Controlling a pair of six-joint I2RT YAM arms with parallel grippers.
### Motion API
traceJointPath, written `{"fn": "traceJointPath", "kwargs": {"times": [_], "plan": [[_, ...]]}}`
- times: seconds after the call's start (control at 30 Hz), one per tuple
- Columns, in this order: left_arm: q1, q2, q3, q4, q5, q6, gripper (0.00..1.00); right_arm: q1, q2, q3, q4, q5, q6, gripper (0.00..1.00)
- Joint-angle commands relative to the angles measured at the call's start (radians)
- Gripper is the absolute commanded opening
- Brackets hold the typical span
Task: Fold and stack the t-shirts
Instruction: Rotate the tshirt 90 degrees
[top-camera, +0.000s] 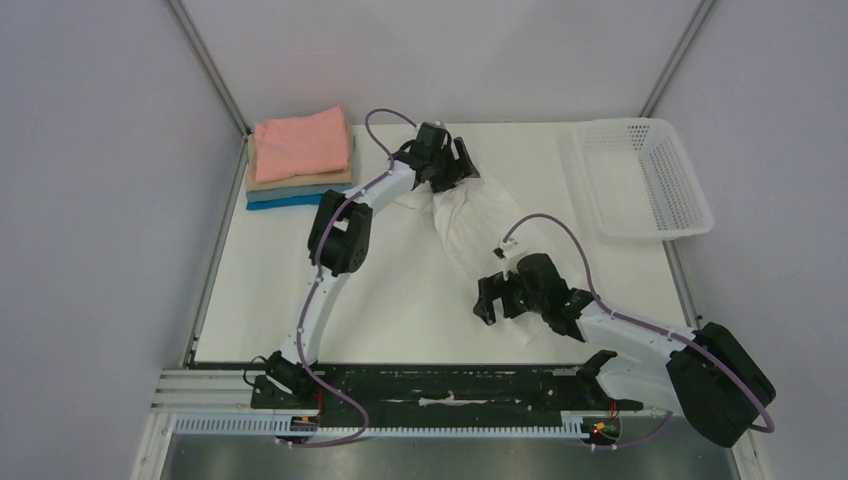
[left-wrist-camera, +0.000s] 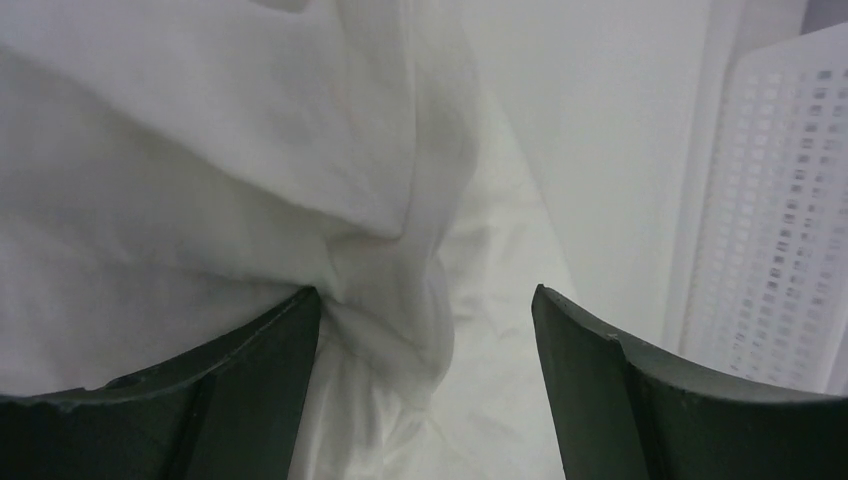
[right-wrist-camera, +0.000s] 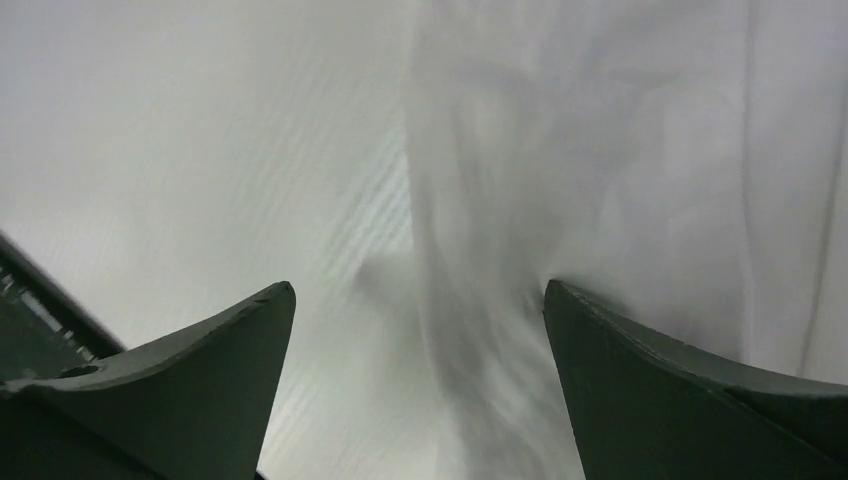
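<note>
A plain white t-shirt (top-camera: 470, 225) lies crumpled in a long strip on the table, running from the back centre toward the front. My left gripper (top-camera: 458, 172) is open over its far end. In the left wrist view a fold of the white cloth (left-wrist-camera: 200, 150) bunches between the wide jaws of that gripper (left-wrist-camera: 425, 292), against the left finger (left-wrist-camera: 270, 370). My right gripper (top-camera: 492, 298) stands open at the shirt's near end. The right wrist view shows the shirt's edge (right-wrist-camera: 600, 150) running down between the spread jaws of that gripper (right-wrist-camera: 418, 285). A stack of folded t-shirts, salmon pink (top-camera: 300, 143) on top, sits back left.
Under the pink shirt lie a tan one (top-camera: 300, 181) and a bright blue one (top-camera: 283, 201). A white mesh basket (top-camera: 645, 175) stands at the back right, and its wall (left-wrist-camera: 780, 220) shows in the left wrist view. White table (top-camera: 400, 300); black rail (top-camera: 450, 385) along the near edge.
</note>
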Motion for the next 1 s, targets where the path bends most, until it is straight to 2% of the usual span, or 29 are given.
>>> {"fn": "traceJointPath", "kwargs": {"times": [0.0,0.2,0.33,0.47,0.57,0.7,0.77,0.87,0.97], "plan": [[-0.029,0.113,0.09,-0.088,0.132,-0.038,0.85,0.149,0.081,-0.048,-0.097,-0.214,0.084,0.98],[-0.02,0.14,0.219,-0.258,0.023,0.05,0.85,0.347,0.266,0.11,0.065,-0.364,-0.003,0.98],[0.034,0.149,0.227,-0.207,0.079,0.021,0.85,0.442,0.381,0.276,0.042,-0.417,-0.125,0.98],[0.062,0.168,0.224,-0.167,0.115,-0.01,0.85,0.483,0.447,0.361,0.085,-0.439,-0.159,0.98],[0.062,0.198,0.23,-0.108,0.17,-0.041,0.85,0.487,0.463,0.379,0.116,-0.401,-0.141,0.98],[0.062,0.257,0.273,0.021,0.215,-0.131,0.85,0.473,0.405,0.387,0.123,-0.222,-0.117,0.98],[0.062,0.285,0.296,0.09,0.208,-0.158,0.85,0.427,0.362,0.386,0.122,-0.156,-0.078,0.98],[0.065,0.342,0.358,0.166,0.181,-0.191,0.85,0.333,0.288,0.341,0.177,-0.143,-0.005,0.98],[0.072,0.383,0.413,0.244,0.163,-0.211,0.86,0.278,0.229,0.302,0.208,-0.096,-0.011,0.98]]}}
